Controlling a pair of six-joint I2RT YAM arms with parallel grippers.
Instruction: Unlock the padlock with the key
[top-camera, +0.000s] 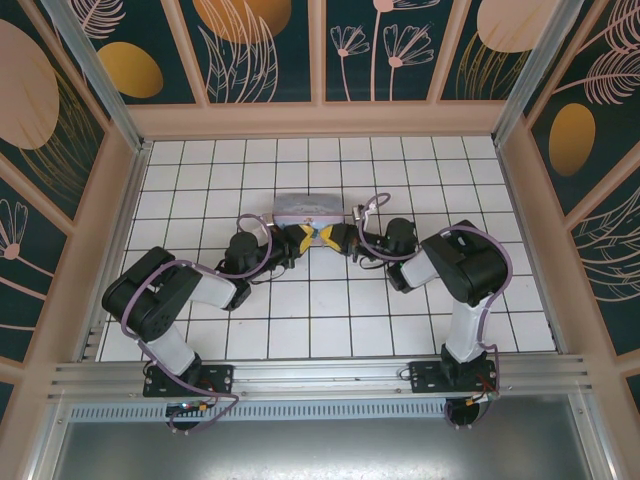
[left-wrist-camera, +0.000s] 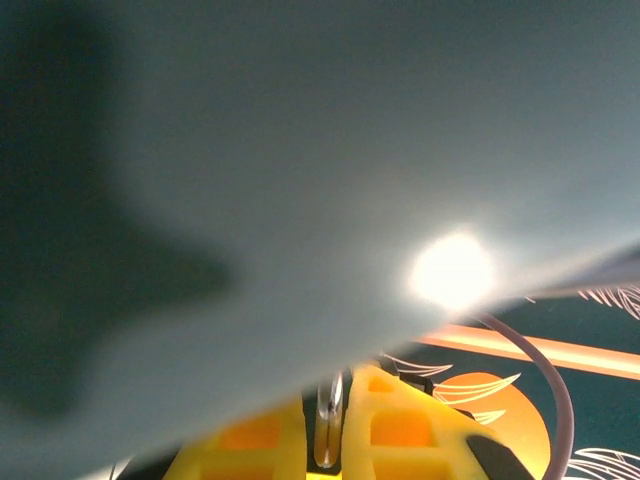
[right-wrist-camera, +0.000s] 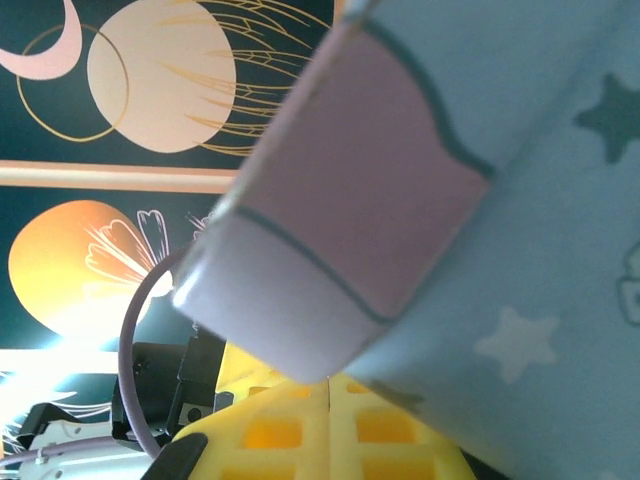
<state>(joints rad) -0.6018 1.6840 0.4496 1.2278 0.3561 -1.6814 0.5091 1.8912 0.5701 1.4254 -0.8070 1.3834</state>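
Observation:
My two grippers meet tip to tip in front of the pastel box (top-camera: 305, 208), the left gripper (top-camera: 298, 238) coming from the left and the right gripper (top-camera: 337, 238) from the right. In the left wrist view the left gripper (left-wrist-camera: 335, 398) has its yellow fingers (left-wrist-camera: 400, 430) shut on a thin shiny metal loop (left-wrist-camera: 330, 432) that runs up under the box (left-wrist-camera: 300, 150). I cannot tell whether this loop belongs to the key or the padlock. The right gripper (right-wrist-camera: 330, 388) is shut, pads pressed together, just under the box's pink corner (right-wrist-camera: 360, 200). The box hides much of what lies past both fingertips.
The box stands on the white tiled floor (top-camera: 330, 320), just behind the grippers. Patterned walls (top-camera: 320, 60) close in the back and both sides. A grey cable (right-wrist-camera: 135, 350) loops at the left of the right wrist view.

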